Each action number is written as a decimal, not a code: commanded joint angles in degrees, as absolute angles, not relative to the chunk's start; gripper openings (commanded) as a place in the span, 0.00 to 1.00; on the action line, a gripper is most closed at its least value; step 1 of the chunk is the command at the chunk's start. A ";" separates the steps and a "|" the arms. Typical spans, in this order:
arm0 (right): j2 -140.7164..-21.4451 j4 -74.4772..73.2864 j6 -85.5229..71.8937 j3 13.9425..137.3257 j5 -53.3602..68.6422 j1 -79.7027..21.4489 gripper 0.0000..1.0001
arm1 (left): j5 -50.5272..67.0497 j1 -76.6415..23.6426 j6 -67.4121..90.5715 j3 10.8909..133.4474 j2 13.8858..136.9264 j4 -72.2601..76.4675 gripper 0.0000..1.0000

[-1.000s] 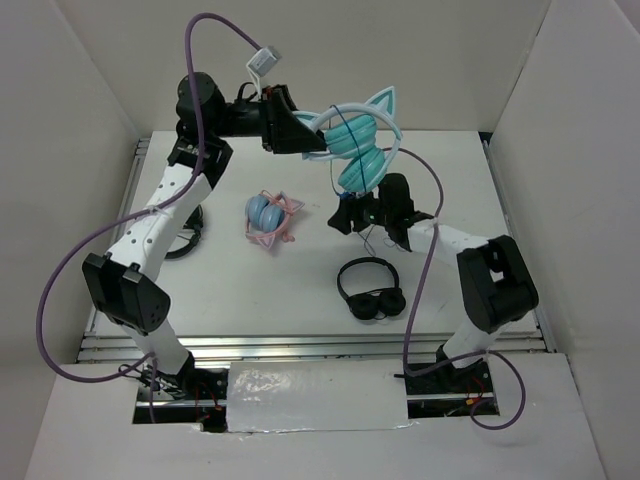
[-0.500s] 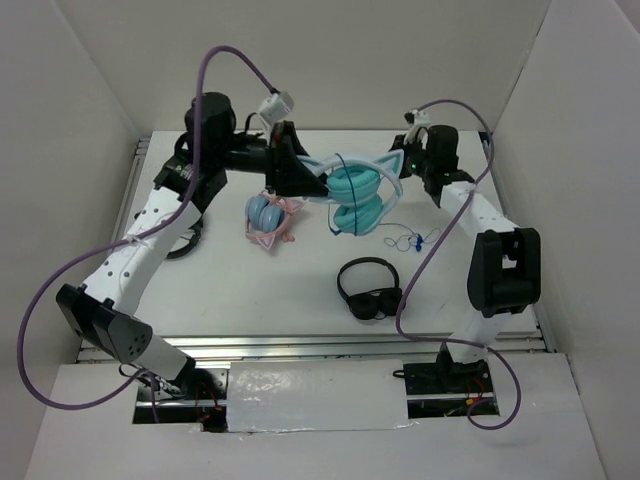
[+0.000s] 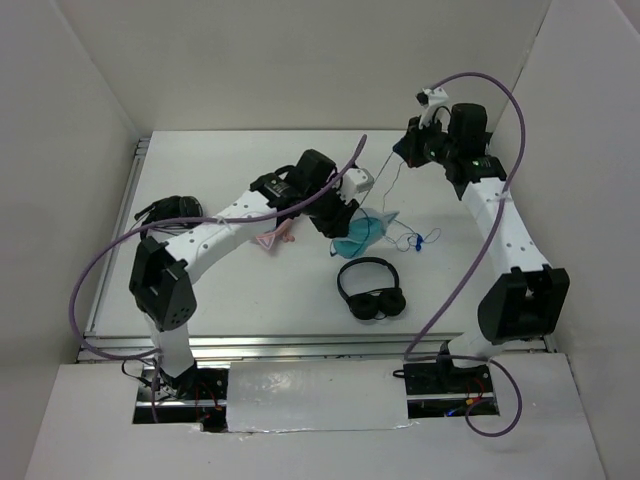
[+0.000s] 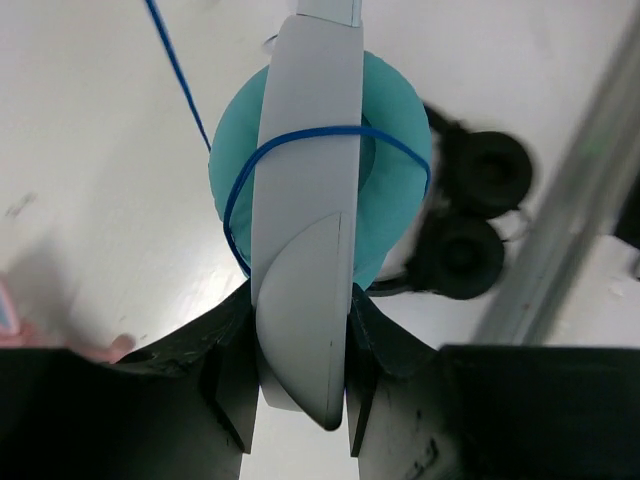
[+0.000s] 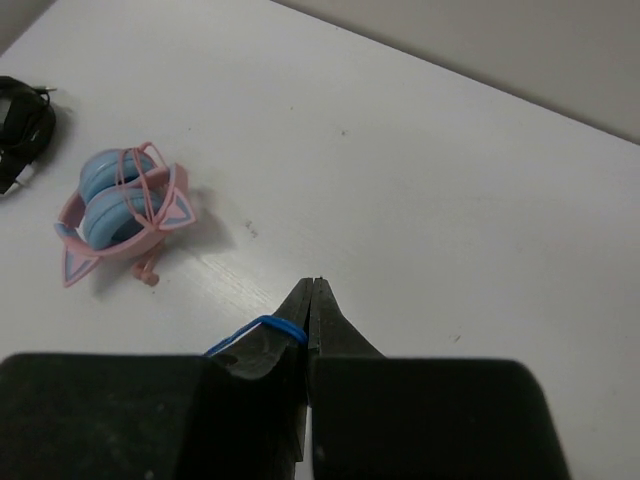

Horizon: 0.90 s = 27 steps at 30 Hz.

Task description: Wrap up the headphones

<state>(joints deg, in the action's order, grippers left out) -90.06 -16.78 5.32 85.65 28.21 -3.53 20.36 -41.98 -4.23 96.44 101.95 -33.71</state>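
The teal headphones hang low over the middle of the table, and my left gripper is shut on them. In the left wrist view the pale headband is pinched between the two fingers of the left gripper, with a teal cup behind it and the blue cable looped across the band. My right gripper is raised at the back right. Seen from the right wrist, the right gripper is shut on the blue cable. The small blue plug lies on the table.
A plain black pair of headphones lies just in front of the teal pair. The blue-cupped pink pair lies left of centre, partly under my left arm in the top view. Another dark object sits at the left edge. White walls enclose the table.
My left arm has swung the headphones down from the back to the table's middle. My right gripper has shut on the cable and risen to the back right.
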 commanded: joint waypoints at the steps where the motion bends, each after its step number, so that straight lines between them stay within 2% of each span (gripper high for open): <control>1: -81.92 -18.54 7.91 85.35 25.49 -5.18 0.00 | 8.19 -41.22 -1.33 101.50 105.02 -37.44 0.00; 8: -73.57 -21.70 8.62 79.90 22.07 -11.59 0.00 | 0.79 -38.50 5.53 106.26 109.07 -36.83 0.00; 13: -70.58 -20.93 7.21 75.42 16.62 -14.32 0.00 | 2.28 -35.42 7.82 106.70 106.62 -34.72 0.00; 15: -70.75 -20.04 6.24 74.45 13.63 -14.07 0.00 | 6.47 -33.75 7.91 105.47 105.30 -33.84 0.00; 21: -74.18 -23.64 2.11 77.17 9.23 -12.31 0.00 | 8.70 -30.85 8.61 101.08 100.81 -30.94 0.00; 25: -71.20 -21.19 0.09 71.22 11.68 -10.99 0.00 | 11.76 -26.82 11.94 99.14 99.15 -28.57 0.00; 27: -68.56 -19.44 -1.74 66.39 17.27 -10.90 0.00 | 15.01 -23.92 13.87 98.61 98.62 -26.21 0.00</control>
